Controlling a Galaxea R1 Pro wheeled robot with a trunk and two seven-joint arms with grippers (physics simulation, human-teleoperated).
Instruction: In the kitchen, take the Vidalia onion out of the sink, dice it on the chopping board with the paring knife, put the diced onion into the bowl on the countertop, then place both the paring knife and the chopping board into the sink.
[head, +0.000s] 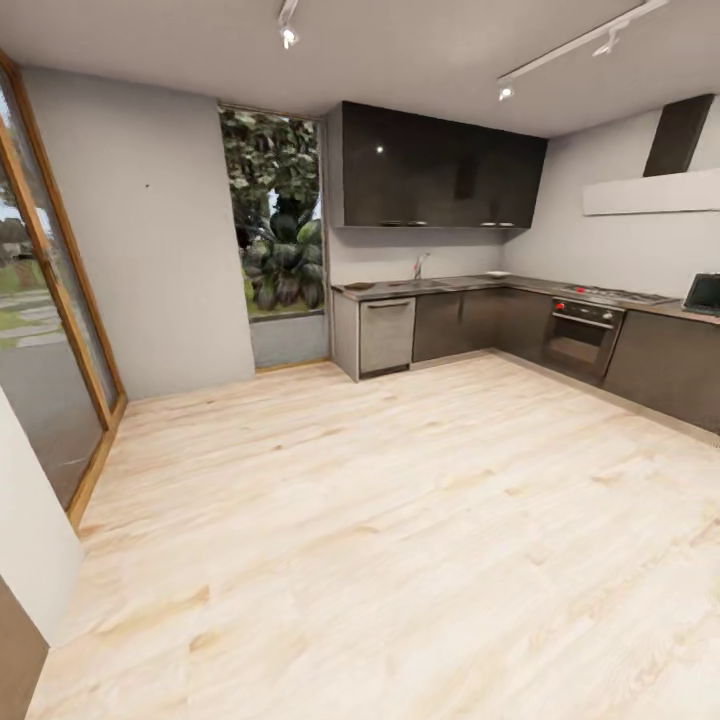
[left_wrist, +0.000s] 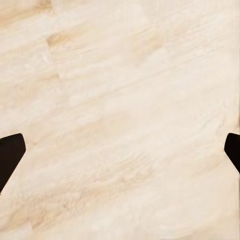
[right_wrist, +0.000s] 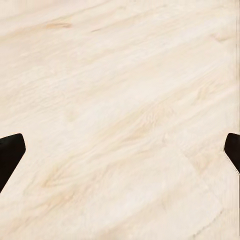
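While tools (left_wrist: 120, 155) gape, countertop (head: 470, 283) far

floor (head: 400, 520) pale wood, streaked grain | wall cabinets (head: 440, 180) glossy black | lower cabinets (head: 470, 320) dark grey | walls (head: 150, 230) light grey | fingers (left_wrist: 10, 152) black | plants (head: 285, 250) green

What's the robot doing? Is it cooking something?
Not yet. It stands far back on the pale wood floor, looking across the room at the kitchen. The grey countertop with the tap runs along the far wall, under dark wall cabinets. Both wrist views look down at bare floor, and each gripper's fingers are spread wide with nothing between them. So nothing has been picked up; it is not at the counter yet.
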